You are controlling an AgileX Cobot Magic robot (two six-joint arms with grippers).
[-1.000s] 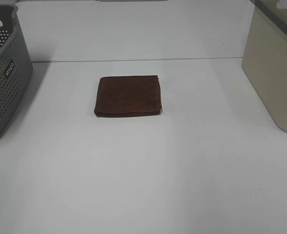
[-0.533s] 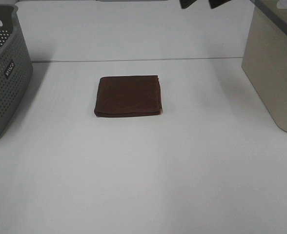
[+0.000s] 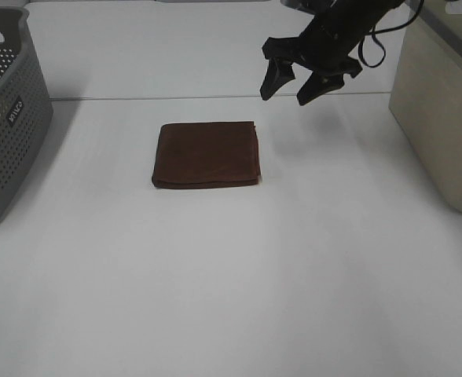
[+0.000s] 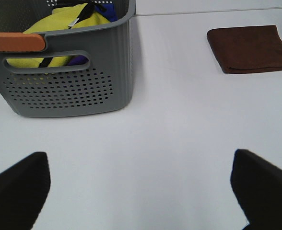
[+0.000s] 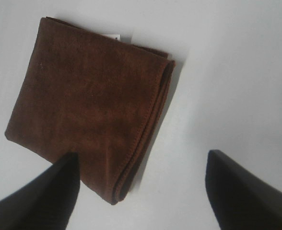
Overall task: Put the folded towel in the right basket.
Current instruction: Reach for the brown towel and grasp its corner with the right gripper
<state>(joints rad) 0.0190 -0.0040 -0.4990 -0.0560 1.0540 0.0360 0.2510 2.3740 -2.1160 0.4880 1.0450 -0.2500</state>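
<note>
A folded brown towel (image 3: 207, 154) lies flat on the white table, left of centre. It also shows in the left wrist view (image 4: 251, 48) and the right wrist view (image 5: 90, 103). My right gripper (image 3: 291, 88) is open and empty, hanging in the air above and to the right of the towel, not touching it. The beige right basket (image 3: 443, 110) stands at the right edge. My left gripper (image 4: 141, 191) is open and empty, low over the table; it does not show in the exterior high view.
A grey perforated basket (image 3: 7, 118) stands at the left edge; the left wrist view shows yellow and blue cloth inside it (image 4: 69, 21). The table's far seam (image 3: 215, 97) runs behind the towel.
My right arm has come into view from the top and moved down and left toward the towel. The towel has not moved.
</note>
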